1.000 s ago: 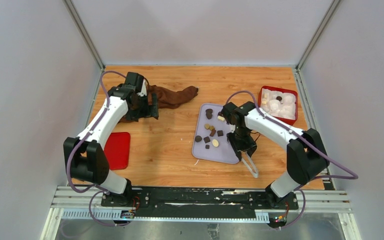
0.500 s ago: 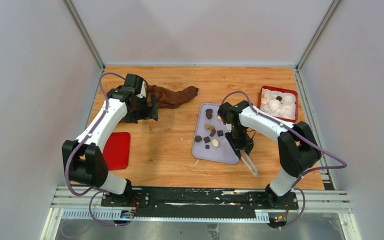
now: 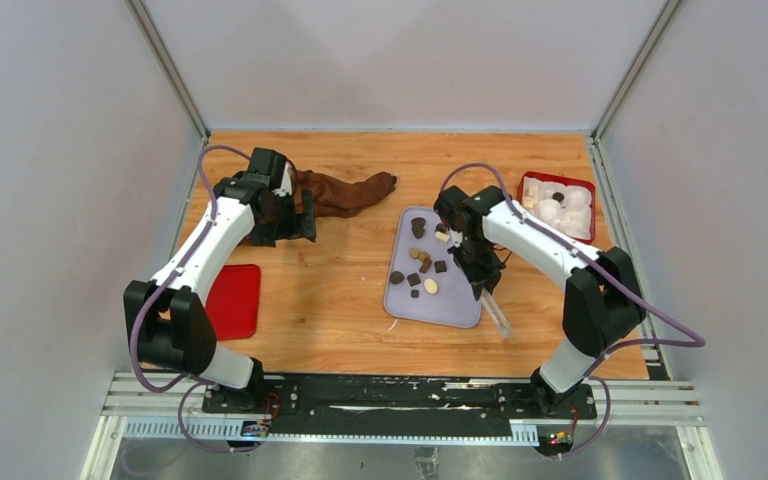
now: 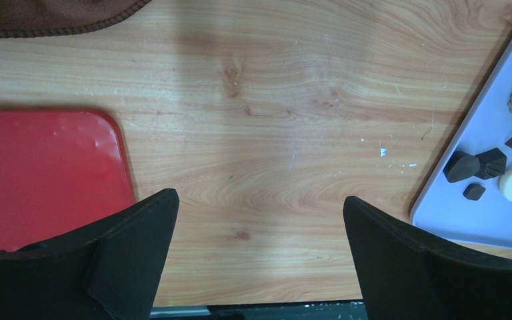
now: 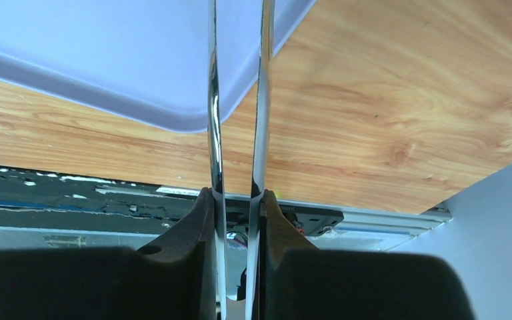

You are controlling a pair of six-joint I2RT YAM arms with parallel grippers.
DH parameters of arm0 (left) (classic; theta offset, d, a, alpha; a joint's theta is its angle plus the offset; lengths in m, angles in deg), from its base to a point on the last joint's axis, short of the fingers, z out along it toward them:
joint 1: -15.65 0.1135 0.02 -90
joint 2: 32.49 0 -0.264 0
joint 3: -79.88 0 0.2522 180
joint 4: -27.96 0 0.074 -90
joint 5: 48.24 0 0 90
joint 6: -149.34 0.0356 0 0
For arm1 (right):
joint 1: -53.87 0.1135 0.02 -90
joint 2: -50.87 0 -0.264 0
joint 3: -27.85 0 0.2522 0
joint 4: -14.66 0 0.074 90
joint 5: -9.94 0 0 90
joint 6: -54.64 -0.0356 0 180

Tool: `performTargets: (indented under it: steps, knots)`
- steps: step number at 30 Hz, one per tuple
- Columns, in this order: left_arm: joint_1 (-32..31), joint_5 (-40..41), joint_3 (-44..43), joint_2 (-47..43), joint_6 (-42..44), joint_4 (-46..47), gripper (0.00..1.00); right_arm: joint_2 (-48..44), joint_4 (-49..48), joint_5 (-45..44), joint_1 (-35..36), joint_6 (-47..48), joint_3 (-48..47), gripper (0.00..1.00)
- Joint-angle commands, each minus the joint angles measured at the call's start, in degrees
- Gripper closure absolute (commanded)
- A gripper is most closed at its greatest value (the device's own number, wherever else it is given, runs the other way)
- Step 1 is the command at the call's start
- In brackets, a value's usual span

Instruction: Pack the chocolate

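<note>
While the left end effector point(image 4: 260, 223) hangs wide open and empty, the right end effector point(image 5: 237, 200) grips metal tongs point(image 5: 213, 120).

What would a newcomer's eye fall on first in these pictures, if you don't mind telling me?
The lavender tray in the middle of the table, strewn with small chocolate pieces, draws the eye first. Next, the right gripper at the tray's right edge clamps long metal tongs pointing toward the near edge. At the far right stands a red box filled with white cups.
</note>
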Motion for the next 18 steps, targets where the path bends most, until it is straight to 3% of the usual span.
performTargets:
  steps: [1, 9, 18]
  knots:
    - [0.2, 0.7, -1.2, 0.3, 0.0, 0.1, 0.0, -4.0, 4.1, -3.6, -3.2, 0.3, -5.4, 1.0]
    - [0.2, 1.8, -1.7, 1.3, 0.6, 0.1, 0.0, -7.5, 2.2, -2.3, -21.9, 0.8, -10.0, 1.0]
    - [0.2, 2.7, -3.9, 3.1, 2.4, 0.0, 0.0, -0.3, -2.5, -4.3, -35.7, 1.1, -14.0, 1.0]
